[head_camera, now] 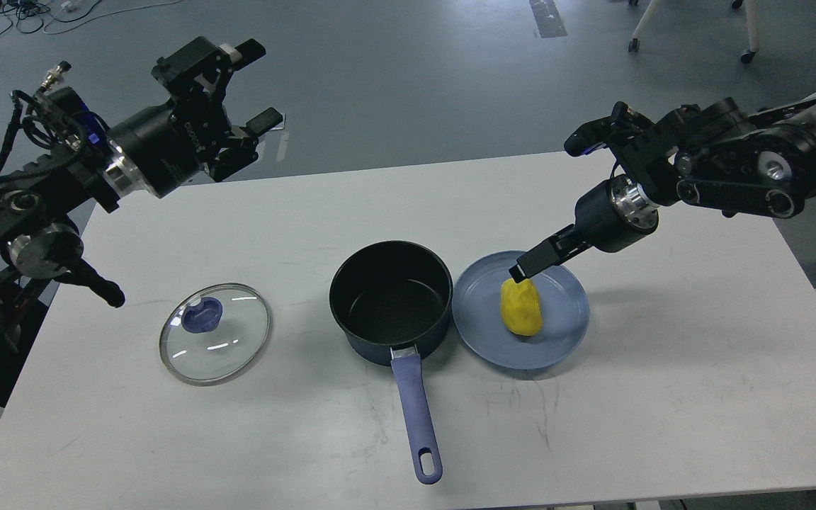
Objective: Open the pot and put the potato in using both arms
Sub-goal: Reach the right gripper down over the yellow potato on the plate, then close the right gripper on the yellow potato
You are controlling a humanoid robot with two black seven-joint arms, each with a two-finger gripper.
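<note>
At table centre: saucepan [389,301] uncovered, black inside bare, periwinkle handle [416,411] running toward six o'clock.

Touching the pan's rim at three o'clock, a flat blue plate [564,312] carrying the yellow potato [521,309] near its middle. Right gripper [530,268] angled down from two o'clock, tip at the potato's top edge; seen dark and nearly end-on, so cannot tell whether parted or closed, but not gripping the potato. Well apart at nine o'clock of the pan, a round glass lid [215,333] with a blue knob [202,314], flat on the white table [663,425]. Left gripper [256,88] held high at ten o'clock, beyond the table's far edge, fingers spread wide, nothing between them.
</note>
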